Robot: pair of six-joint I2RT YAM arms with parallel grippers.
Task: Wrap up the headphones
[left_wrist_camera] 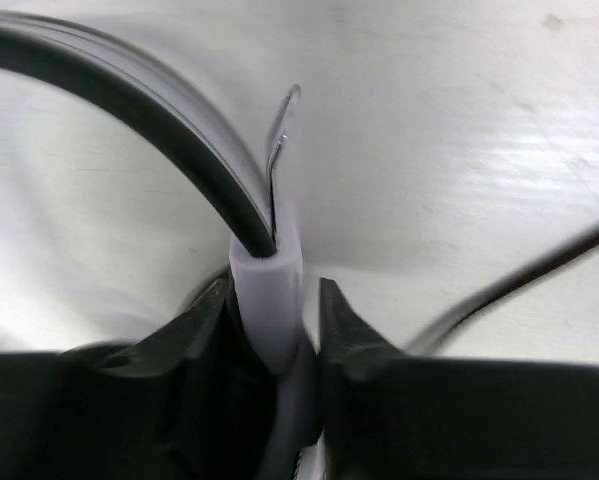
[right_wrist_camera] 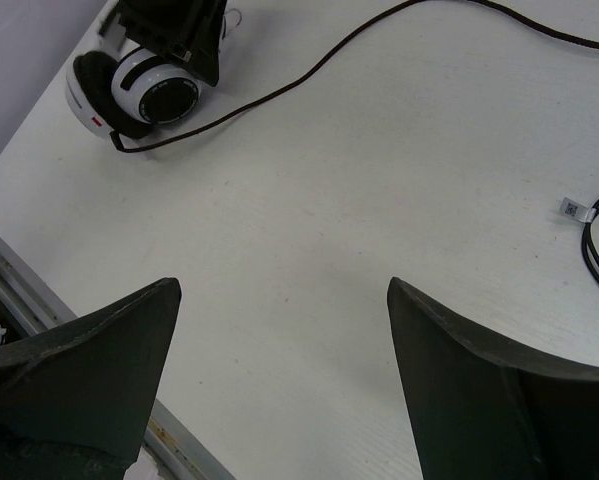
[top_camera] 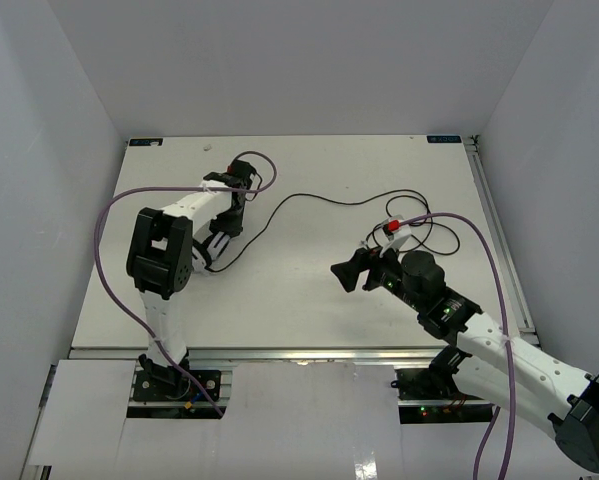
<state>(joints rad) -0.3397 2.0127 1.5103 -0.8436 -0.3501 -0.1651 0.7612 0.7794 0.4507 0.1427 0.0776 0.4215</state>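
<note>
The headphones (top_camera: pixel 211 248) lie at the table's left, under my left arm, and their striped ear cup (right_wrist_camera: pixel 154 95) faces up in the right wrist view. My left gripper (left_wrist_camera: pixel 274 305) is shut on the white end piece (left_wrist_camera: pixel 267 290) of the thin black headband (left_wrist_camera: pixel 159 110). The dark cord (top_camera: pixel 319 198) runs right across the table to loose loops near the right arm. My right gripper (right_wrist_camera: pixel 284 290) hovers open over bare table at mid-right (top_camera: pixel 351 272), holding nothing and well apart from the headphones.
Purple robot cables (top_camera: pixel 104 230) arc over both arms. A small red-and-white piece (top_camera: pixel 394 228) of the right arm's wrist shows above the cord's loops. A white tag (right_wrist_camera: pixel 571 208) hangs on the cord there. The metal front rail (right_wrist_camera: pixel 19 290) borders the table's near edge.
</note>
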